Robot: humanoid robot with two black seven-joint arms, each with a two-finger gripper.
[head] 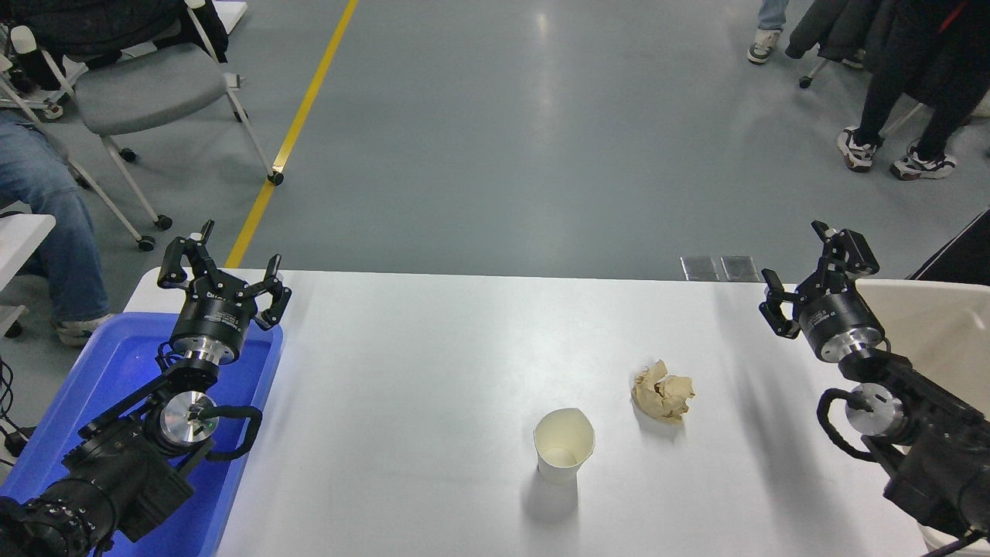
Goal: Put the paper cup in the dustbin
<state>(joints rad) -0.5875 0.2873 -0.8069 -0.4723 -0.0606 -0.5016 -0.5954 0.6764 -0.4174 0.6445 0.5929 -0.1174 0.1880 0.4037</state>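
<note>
The white paper cup (563, 447) stands upright on the white table (433, 371), open mouth up, a little right of centre near the front. The beige dustbin (936, 325) stands at the table's right edge, partly behind my right arm. My right gripper (810, 267) is open and empty at the far right, above the table's back edge beside the dustbin, well away from the cup. My left gripper (224, 271) is open and empty, parked at the left over the blue tray's far end.
A crumpled tan paper ball (662, 391) lies just right of and behind the cup. A blue plastic tray (116, 371) stands under my left arm. Chairs and a seated person are at the far left; people's legs at the far right.
</note>
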